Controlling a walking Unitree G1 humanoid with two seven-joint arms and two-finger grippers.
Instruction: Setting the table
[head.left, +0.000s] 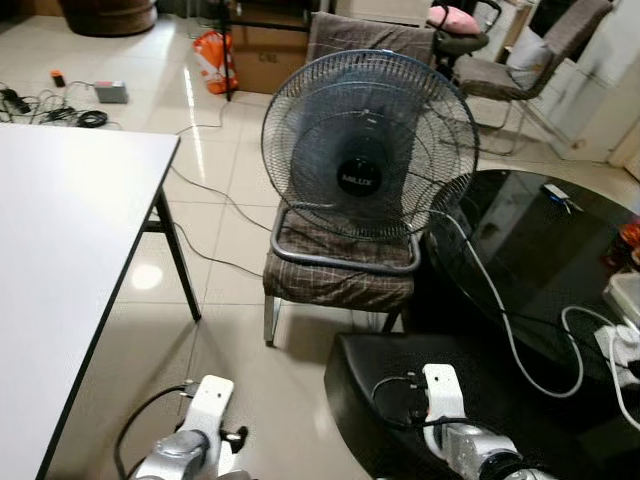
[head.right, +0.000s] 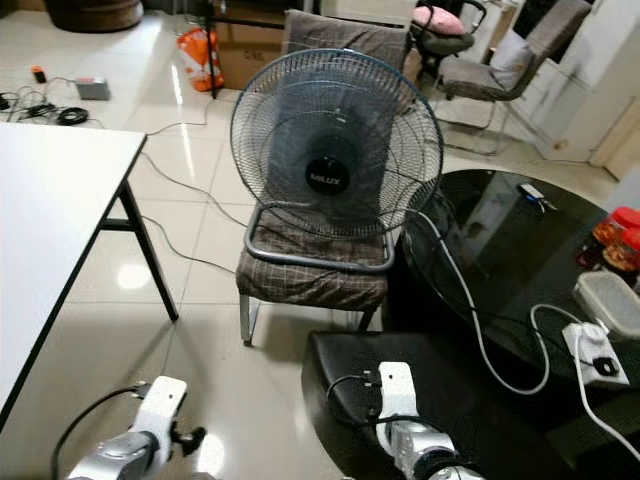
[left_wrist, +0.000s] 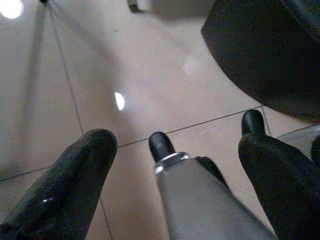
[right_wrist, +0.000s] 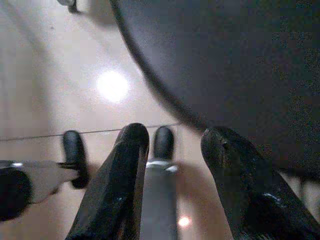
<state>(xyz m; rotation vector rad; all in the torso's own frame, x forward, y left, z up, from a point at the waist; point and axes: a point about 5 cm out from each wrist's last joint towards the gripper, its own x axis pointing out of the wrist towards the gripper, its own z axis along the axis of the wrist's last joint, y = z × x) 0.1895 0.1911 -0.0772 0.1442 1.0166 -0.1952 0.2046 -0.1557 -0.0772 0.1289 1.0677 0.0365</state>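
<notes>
Two silver arms hang low at the near edge of the scene, over pale floor tiles (head.left: 250, 200). Seen from its wrist, the left gripper (left_wrist: 175, 165) has its black fingers (left_wrist: 75, 185) spread wide apart with nothing between them; the right gripper (right_wrist: 172, 165) likewise shows its fingers (right_wrist: 120, 175) parted and empty, beside a dark rounded stool (head.left: 370, 390) at near right. A white table (head.left: 60, 250) runs along the left, its long axis stretching from near to far, one black leg (head.left: 175, 250) angling to the floor. Ahead, a round mesh fan (head.left: 368, 150) sits upright on a plaid chair (head.left: 340, 275), its face turned toward the robot. A glossy black round table (head.left: 540, 250) fills the right side, crossed by a white cable (head.left: 490, 300) leading to a power strip (head.right: 595, 355). Red-lidded jars (head.right: 620, 235) and a clear lidded container (head.right: 610, 300) stand at its far right edge. Cables (head.left: 50, 105) lie tangled on the far left floor.
</notes>
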